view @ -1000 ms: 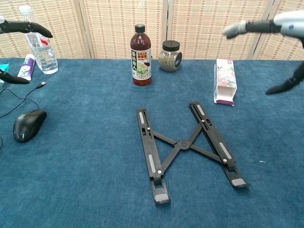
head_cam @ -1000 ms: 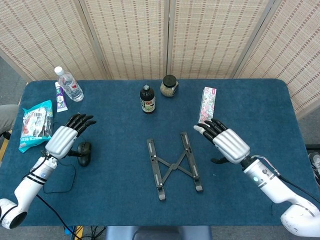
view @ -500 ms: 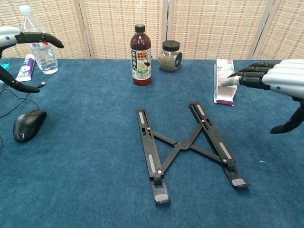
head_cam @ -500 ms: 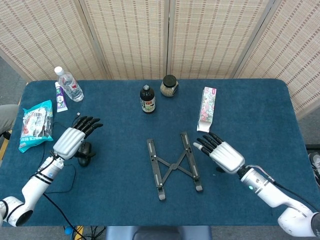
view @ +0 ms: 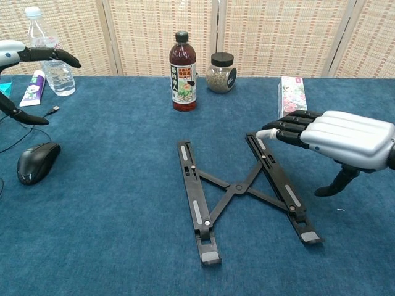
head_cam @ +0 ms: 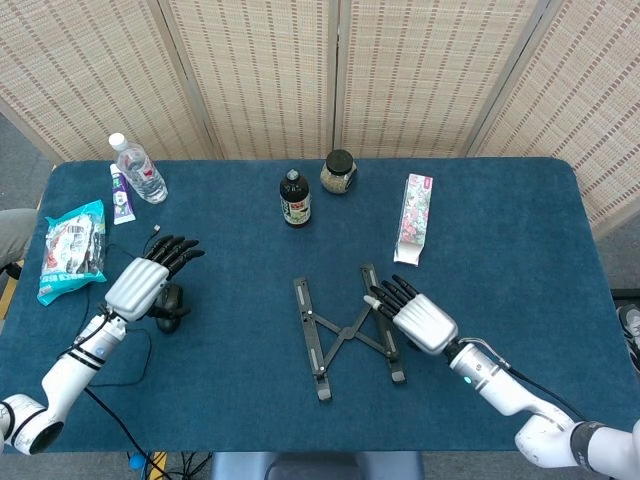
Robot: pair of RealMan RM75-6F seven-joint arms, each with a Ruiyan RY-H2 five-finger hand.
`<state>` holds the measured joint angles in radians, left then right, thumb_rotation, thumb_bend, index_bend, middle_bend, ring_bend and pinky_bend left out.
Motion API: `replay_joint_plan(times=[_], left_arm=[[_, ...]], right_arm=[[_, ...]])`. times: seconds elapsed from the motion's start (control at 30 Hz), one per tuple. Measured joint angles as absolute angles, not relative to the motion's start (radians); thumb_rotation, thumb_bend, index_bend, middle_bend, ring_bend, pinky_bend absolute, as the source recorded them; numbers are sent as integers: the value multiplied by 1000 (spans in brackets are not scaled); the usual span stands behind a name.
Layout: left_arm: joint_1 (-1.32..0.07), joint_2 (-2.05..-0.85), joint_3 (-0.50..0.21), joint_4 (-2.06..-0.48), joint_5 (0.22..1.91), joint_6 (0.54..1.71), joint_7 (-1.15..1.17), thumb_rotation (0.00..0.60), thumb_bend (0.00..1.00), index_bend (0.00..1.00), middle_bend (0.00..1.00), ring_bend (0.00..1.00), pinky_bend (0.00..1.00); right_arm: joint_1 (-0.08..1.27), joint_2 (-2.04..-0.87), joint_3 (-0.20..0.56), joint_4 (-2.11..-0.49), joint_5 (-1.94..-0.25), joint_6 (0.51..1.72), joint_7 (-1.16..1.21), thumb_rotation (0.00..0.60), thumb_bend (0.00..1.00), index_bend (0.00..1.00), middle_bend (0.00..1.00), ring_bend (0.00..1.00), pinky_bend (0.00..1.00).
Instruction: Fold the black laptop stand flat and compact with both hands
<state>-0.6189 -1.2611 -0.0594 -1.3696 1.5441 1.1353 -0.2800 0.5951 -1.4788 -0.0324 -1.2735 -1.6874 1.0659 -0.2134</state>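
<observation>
The black laptop stand (head_cam: 346,330) (view: 237,187) lies spread open on the blue table, its two rails joined by crossed links. My right hand (head_cam: 415,315) (view: 336,135) hovers open over the stand's right rail, its fingers stretched toward the rail's far end. The chest view shows it above the rail, holding nothing. My left hand (head_cam: 146,279) (view: 24,58) is open at the left, well away from the stand, above the mouse.
A black mouse (head_cam: 168,304) (view: 36,162) with its cable lies under my left hand. A dark bottle (head_cam: 294,198), a jar (head_cam: 339,171) and a floral box (head_cam: 415,218) stand behind the stand. A water bottle (head_cam: 137,168), a tube and a snack bag (head_cam: 71,246) sit far left.
My right hand has come down and leftward from beside the floral box to over the stand's right rail. My left hand has drifted slightly.
</observation>
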Motion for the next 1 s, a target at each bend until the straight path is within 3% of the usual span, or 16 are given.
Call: replay_joint_plan(times=[0.57,1.0], left_arm=[[-611,-1265,-56,-1348,1553,1145,-304,600,116,126,63,0,9],[-602,-1261,-55,-1322,1550,1149,-331,600,116,127,63,0,8]], right_arm=[[604,-1628,-18,-1152,-1686,1095,-232,600,0,0,30,0,0],[650,-1772,34,-1053,-1671,1107,-231,600,0,0,29,0,0]])
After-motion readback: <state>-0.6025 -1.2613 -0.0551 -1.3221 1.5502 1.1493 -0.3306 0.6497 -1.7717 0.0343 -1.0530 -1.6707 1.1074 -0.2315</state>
